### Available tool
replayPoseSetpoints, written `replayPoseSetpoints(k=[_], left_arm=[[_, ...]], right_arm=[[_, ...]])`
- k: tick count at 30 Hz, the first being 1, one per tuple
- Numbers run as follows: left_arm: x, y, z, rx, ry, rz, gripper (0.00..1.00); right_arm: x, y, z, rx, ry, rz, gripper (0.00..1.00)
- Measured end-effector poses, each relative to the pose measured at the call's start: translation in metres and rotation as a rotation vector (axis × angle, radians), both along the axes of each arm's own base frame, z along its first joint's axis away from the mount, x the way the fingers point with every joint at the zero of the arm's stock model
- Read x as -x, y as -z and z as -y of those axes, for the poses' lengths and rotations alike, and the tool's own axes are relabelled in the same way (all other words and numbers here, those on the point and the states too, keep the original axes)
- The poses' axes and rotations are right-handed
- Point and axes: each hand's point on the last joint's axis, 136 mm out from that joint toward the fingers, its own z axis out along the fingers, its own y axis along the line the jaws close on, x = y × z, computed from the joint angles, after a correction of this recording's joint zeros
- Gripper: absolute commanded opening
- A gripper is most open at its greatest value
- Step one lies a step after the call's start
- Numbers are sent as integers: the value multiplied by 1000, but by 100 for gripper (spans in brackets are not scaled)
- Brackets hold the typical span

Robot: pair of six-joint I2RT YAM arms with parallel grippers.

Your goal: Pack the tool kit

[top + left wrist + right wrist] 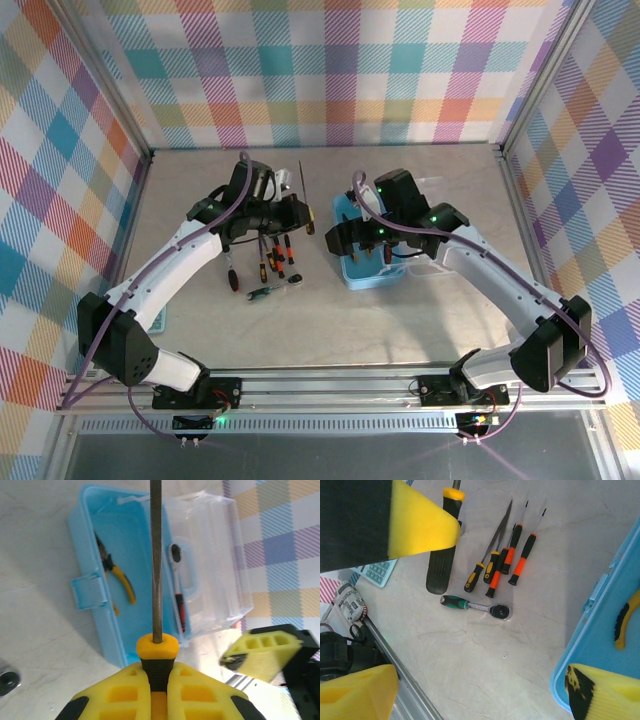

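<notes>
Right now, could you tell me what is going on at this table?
The two arms are packing a tool kit. The left gripper is shut on a large black-and-yellow screwdriver, with the open blue box just beyond it. Yellow-handled pliers lie in the box, and a red-handled ratchet sits at its clear lid. The right gripper hangs open beside the box. Small screwdrivers and a green-handled ratchet lie on the table.
</notes>
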Motion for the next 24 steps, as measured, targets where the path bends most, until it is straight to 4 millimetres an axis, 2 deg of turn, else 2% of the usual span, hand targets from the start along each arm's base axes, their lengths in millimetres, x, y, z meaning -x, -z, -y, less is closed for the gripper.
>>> replayPoseSetpoints(k=[8, 13, 20, 24], left_arm=[[6, -20, 25, 102, 51, 26, 0], [10, -17, 29, 105, 70, 24, 0], [22, -5, 37, 76, 129, 25, 0], [29, -4, 43, 64, 168, 44, 0]], right_arm=[[-4, -1, -4, -11, 7, 8, 79], [-10, -8, -2, -37, 17, 27, 76], [-36, -38, 22, -144, 95, 58, 71], [-44, -54, 20, -185, 100, 65, 66]])
